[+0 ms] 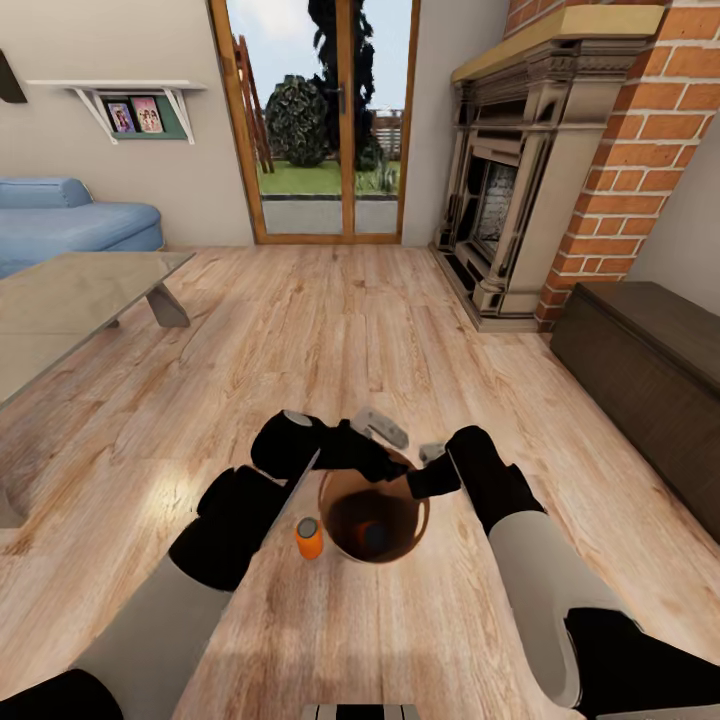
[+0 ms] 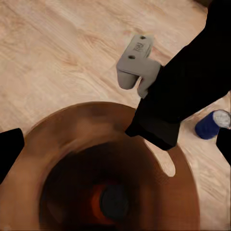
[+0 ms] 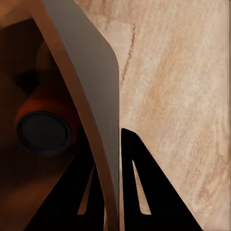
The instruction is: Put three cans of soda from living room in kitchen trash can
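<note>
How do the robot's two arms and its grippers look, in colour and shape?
Both arms have light grey rounded forearm shells and bulky black joints and wrists. The left gripper has black tapered fingers. The right gripper has flat black pointed fingers with narrow triangular cut-outs. No cables visible.

Light wood floor (image 1: 330,320), daylight through glazed wood-framed door (image 1: 315,120). Brick fireplace (image 1: 540,160) and dark low cabinet (image 1: 650,370) right. Blue sofa (image 1: 70,225), grey low table (image 1: 70,300), wall shelf (image 1: 130,100) left.

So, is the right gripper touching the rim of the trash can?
Touching. In the right wrist view the right gripper has its two dark fingers closed on either side of the thin wall of the trash can, with no gap showing.
</note>
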